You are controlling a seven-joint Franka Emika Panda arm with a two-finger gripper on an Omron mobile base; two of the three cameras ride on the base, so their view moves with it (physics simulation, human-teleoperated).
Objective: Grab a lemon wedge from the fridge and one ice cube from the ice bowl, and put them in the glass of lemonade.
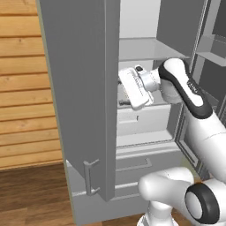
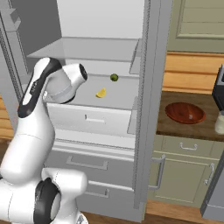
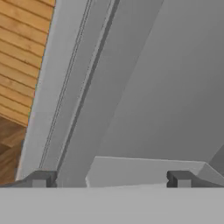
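I see the fridge (image 2: 100,26) open, the wedge (image 2: 101,93) on its shelf at 8 o'clock from a green ball (image 2: 114,77). My hand (image 3: 109,180) is open and empty, facing the left door (image 1: 79,88). At 3 o'clock, the bowl (image 2: 185,112) sits on the wooden surface (image 2: 168,124) by plank walls (image 1: 22,88).

Greys, yellow and warm wood tones

The fridge (image 2: 151,87) was light grey, the lemon wedge (image 2: 101,93) bright yellow, a small round item (image 2: 114,77) dark green; the ice bowl (image 2: 185,113) was reddish-brown, the cabinets (image 2: 183,175) beige-green, the plank wall (image 1: 22,84) honey-coloured and horizontally striped.
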